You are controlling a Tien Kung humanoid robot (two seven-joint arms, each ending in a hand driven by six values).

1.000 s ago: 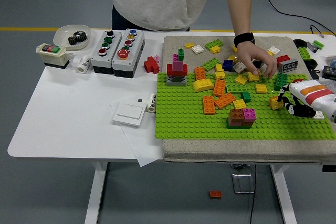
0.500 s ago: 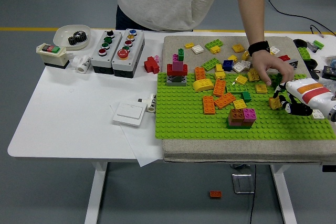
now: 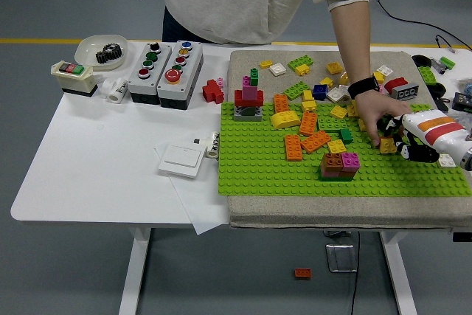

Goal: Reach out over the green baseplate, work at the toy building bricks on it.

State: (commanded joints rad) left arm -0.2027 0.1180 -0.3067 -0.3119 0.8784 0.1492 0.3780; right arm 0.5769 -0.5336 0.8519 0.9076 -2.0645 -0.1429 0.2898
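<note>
The green baseplate (image 3: 258, 175) lies on a grey mat and carries scattered bricks: a red, pink and green tower (image 3: 249, 101), orange bricks (image 3: 293, 147) and a brown and pink block (image 3: 339, 164). My right hand (image 3: 402, 145), white with orange stripes, comes in from the right edge over the plate's right side. Its black fingers curl against a dark yellow brick (image 3: 388, 146). A person's hand (image 3: 377, 112) with a black wristband reaches down from the far side, and its fingertips touch that same brick and my fingers. My left arm does not show.
Loose bricks (image 3: 302, 64) lie on the mat (image 3: 243, 60) behind the plate. On the table to the left are two button boxes (image 3: 150, 71), a red brick (image 3: 213, 91), a white switch (image 3: 181, 160), and a bowl (image 3: 87, 46) holding a gear. An orange brick (image 3: 302, 273) lies on the floor.
The person's hand moved from the loose bricks at the back down and right to my right hand. My right hand barely moved; the dark yellow brick barely shifted.
</note>
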